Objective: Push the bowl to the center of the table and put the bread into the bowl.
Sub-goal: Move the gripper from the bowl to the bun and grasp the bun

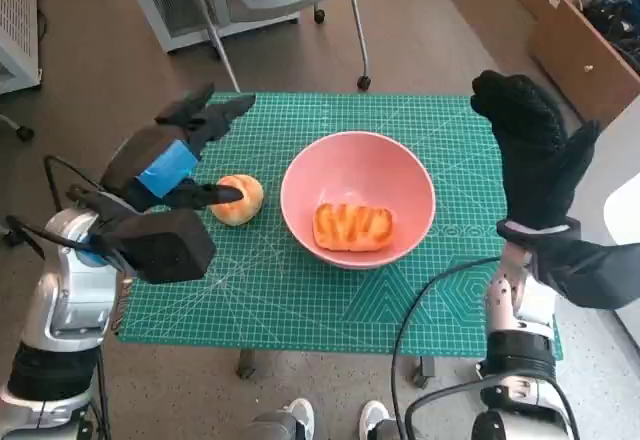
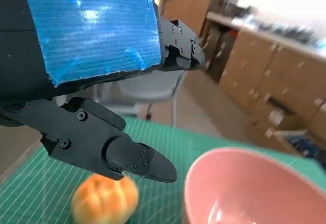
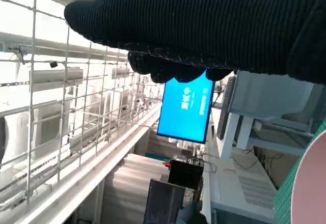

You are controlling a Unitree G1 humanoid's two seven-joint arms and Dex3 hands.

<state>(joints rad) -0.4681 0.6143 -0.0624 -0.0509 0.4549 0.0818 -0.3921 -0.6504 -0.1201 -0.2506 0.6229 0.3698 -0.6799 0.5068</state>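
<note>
Left hand (image 1: 178, 165) sits over the left part of the desk (image 1: 250, 300), fingers (image 2: 132, 160) spread apart and holding nothing. In the left wrist view the lower finger hangs just above the round bread roll (image 1: 238, 199), a gap showing between them; whether the tip touches the roll in the head view, cannot tell.

The roll lies on the green mat just beside the pink bowl (image 1: 410, 175), on the bowl's left, between the left hand and the bowl's rim. It is roughly round, so no long axis to line up with. From the fingers it lies below and slightly toward the bowl.

The bowl stands near the middle of the desk with a longer glazed bread (image 1: 353, 227) already inside, its length running left to right.

Right hand (image 1: 530, 150) is raised at the right edge, well apart from the roll, glove fingers straight and empty.

Judgement: left hand is much nearer; closing on the roll and carrying it rightward over the rim looks like the step in hand.
</note>
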